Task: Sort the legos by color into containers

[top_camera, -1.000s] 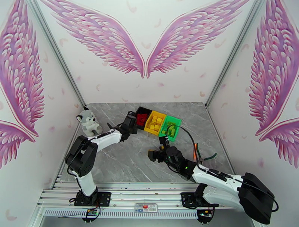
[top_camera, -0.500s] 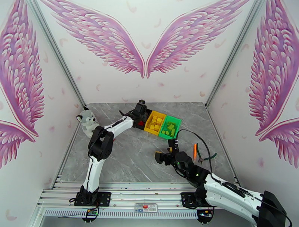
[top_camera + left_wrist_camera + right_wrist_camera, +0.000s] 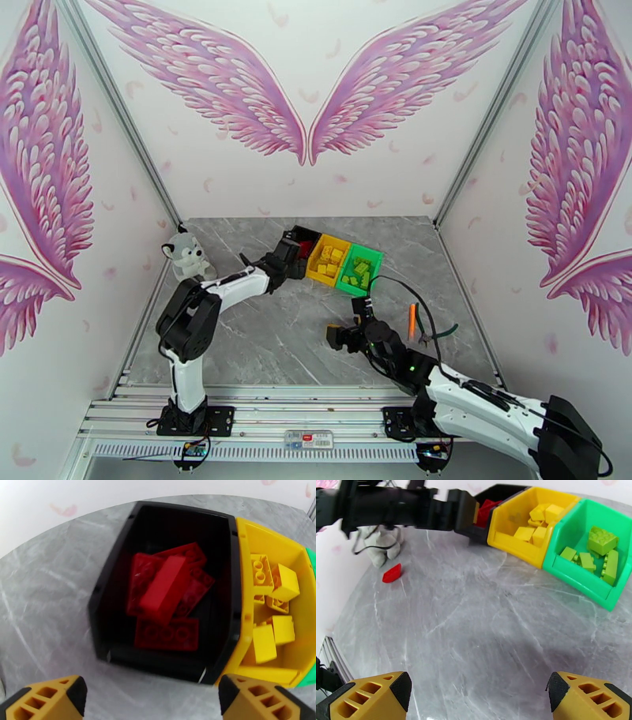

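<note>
Red bricks (image 3: 166, 598) are sitting in the black bin (image 3: 173, 523), yellow bricks (image 3: 531, 533) in the yellow bin (image 3: 513, 541), green bricks (image 3: 601, 541) in the green bin (image 3: 572, 574). You're holding the left gripper (image 3: 152, 695) and right gripper (image 3: 478, 695) spread wide, empty. Your right wrist view is catching one stray red brick (image 3: 392, 573) on the table beside the plush husky (image 3: 381, 551).

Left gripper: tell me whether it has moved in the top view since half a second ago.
Yes. The left gripper has pulled back from above the black bin toward the near-left, and is now at the bin's near edge.

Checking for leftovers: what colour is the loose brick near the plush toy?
The brick is red, clearest in the right wrist view.
</note>
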`<state>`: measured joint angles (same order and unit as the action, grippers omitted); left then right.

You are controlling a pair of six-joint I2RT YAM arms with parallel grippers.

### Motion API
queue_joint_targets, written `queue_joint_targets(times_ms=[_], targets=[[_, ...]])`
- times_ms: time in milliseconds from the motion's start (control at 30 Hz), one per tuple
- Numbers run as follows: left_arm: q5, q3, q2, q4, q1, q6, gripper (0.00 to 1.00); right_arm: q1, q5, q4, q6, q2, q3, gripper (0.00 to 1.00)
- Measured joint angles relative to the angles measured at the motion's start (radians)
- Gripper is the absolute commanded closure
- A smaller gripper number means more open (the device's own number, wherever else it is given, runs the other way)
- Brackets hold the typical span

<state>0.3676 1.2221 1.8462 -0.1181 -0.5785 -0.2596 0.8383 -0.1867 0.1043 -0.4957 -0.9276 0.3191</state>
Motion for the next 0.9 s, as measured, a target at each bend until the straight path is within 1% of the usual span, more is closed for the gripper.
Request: queue_joint_targets(times_ms=[133, 200, 433, 533, 667, 900], targets=[[0.026, -0.146, -0.11, 0.071, 0.033, -0.02, 0.01, 0.0, 0.053, 0.074, 0.002, -0.108, 0.006, 0.02], [0.031, -0.223, -0.146, 0.11, 0.069, -0.043, 0.01, 0.002, 0.085, 0.108, 0.002, -0.185, 0.026, 0.03], [0.021, -0.436, -0.209, 0.171, 0.195, -0.126, 0.01, 0.024, 0.17, 0.209, 0.002, -0.408, 0.129, 0.04], [0.008, -0.481, -0.227, 0.188, 0.232, -0.157, 0.01, 0.036, 0.201, 0.245, 0.002, -0.483, 0.171, 0.04], [-0.014, -0.521, -0.253, 0.206, 0.267, -0.195, 0.01, 0.051, 0.232, 0.272, 0.002, -0.541, 0.208, 0.04], [-0.035, -0.528, -0.256, 0.229, 0.28, -0.246, 0.01, 0.055, 0.256, 0.291, 0.002, -0.578, 0.233, 0.05]])
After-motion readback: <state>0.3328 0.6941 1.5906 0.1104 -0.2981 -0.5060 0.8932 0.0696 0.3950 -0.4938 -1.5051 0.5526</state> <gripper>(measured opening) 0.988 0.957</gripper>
